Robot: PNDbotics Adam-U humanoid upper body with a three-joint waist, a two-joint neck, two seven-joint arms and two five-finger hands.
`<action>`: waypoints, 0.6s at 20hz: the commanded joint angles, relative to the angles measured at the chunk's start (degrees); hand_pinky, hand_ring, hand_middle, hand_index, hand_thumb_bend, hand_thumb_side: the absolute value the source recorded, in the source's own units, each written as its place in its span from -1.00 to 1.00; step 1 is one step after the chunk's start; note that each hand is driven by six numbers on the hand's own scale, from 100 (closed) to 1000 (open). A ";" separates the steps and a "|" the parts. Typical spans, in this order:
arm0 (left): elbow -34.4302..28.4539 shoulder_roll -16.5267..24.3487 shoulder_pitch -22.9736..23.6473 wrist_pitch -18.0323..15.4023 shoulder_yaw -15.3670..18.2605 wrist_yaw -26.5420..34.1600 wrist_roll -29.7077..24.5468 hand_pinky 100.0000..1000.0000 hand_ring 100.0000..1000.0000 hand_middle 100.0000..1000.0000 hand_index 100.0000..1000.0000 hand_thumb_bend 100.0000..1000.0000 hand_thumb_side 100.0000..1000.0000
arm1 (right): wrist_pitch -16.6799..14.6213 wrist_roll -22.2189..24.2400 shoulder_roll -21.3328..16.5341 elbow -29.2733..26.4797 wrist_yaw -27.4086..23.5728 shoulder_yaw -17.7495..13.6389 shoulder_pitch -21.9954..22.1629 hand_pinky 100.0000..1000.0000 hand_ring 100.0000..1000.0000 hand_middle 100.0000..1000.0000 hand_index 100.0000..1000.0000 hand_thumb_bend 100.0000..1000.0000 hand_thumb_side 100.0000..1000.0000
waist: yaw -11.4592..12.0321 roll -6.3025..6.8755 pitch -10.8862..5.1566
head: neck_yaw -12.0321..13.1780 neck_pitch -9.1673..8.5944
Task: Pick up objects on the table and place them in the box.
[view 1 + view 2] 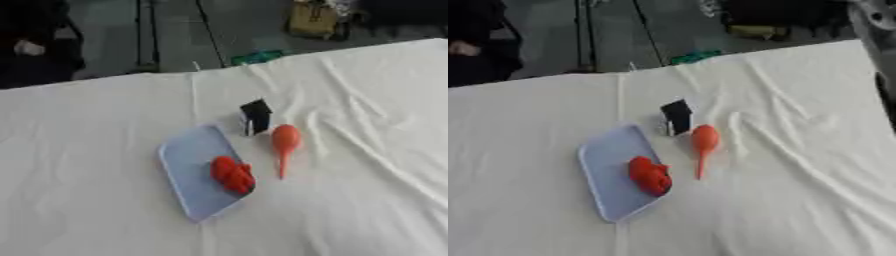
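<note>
A shallow pale blue box [188,165] lies slanted on the white cloth near the table's middle. A red lumpy object [232,175] rests inside it, at its right edge. Just right of the box lies an orange bulb-shaped object [285,142] with a thin pointed tip facing the near side. A small black and white object [255,117] stands upright behind it, close to the box's far right corner. Neither hand shows in either view. A grey and dark arm part [877,30] runs down the upper right edge of the right eye view.
The white cloth [367,150] is creased, with long folds on the right side. Beyond the table's far edge are a dark floor, a green item [255,57] and a tan bag [312,20]. A person in dark clothes stands at the far left.
</note>
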 commanded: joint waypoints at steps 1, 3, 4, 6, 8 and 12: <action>-0.79 0.98 -0.63 -0.01 -0.15 0.45 -0.57 0.59 0.88 0.97 0.84 -1.00 1.00 | -2.49 2.35 2.70 2.57 2.66 2.71 -3.87 0.77 0.82 0.78 0.87 -1.00 0.98 | 0.53 -0.30 -0.97 | -0.94 0.16; -0.79 0.88 -0.72 0.02 -0.27 0.63 -0.83 0.58 0.88 0.95 0.82 -1.00 1.00 | -4.06 3.91 5.19 5.06 4.21 5.17 -6.41 0.78 0.84 0.80 0.88 -1.00 0.98 | 0.47 -0.24 -0.79 | -0.96 -0.12; -0.79 0.86 -0.73 0.11 -0.32 0.68 -1.05 0.58 0.88 0.95 0.82 -1.00 1.00 | -4.83 4.69 6.44 6.31 4.99 6.25 -7.53 0.78 0.84 0.80 0.88 -1.00 0.98 | 0.40 -0.19 -0.72 | -0.87 -0.22; -0.79 0.87 -0.88 0.23 -0.25 0.76 -1.10 0.60 0.89 0.94 0.81 -1.00 1.00 | -5.91 6.27 8.77 8.88 6.57 7.74 -8.86 0.80 0.84 0.80 0.88 -1.00 0.97 | 0.34 -0.16 -0.66 | -0.95 -0.25; -0.79 0.84 -1.05 0.28 -0.30 0.83 -1.06 0.59 0.89 0.94 0.81 -1.00 1.00 | -6.43 7.77 10.61 11.30 8.06 8.77 -9.36 0.82 0.87 0.84 0.91 -0.97 0.96 | 0.48 -0.11 -0.66 | -1.09 -0.22; -0.79 0.66 -1.24 0.32 -0.65 1.04 -1.38 0.59 0.89 0.94 0.80 -1.00 1.00 | -10.41 12.15 16.04 25.19 14.94 9.15 -11.91 0.87 0.92 0.89 0.95 -0.69 0.89 | 0.91 0.15 -0.75 | -1.58 -0.44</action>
